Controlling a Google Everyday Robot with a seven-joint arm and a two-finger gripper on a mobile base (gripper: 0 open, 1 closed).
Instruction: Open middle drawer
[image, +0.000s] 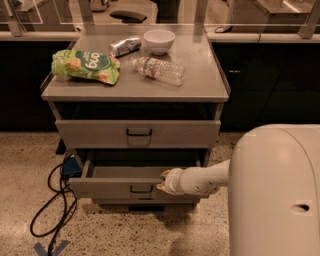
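Observation:
The middle drawer (107, 188) is a low grey metal drawer with a small black loop handle (141, 189). It stands pulled partly out of the grey cabinet (135, 92), and its shallow grey tray (125, 171) shows. My gripper (163, 181) is at the top edge of the drawer's front panel, just right of the handle. The cream arm (205, 180) reaches in from the right.
The top drawer (137, 133) above is shut, and the bottom drawer (145, 202) shows below. On the cabinet top lie a green snack bag (85, 65), a can (125, 46), a white bowl (159, 40) and a plastic bottle (159, 71). Black cables (57, 200) lie on the floor at left. My body (275, 195) fills the lower right.

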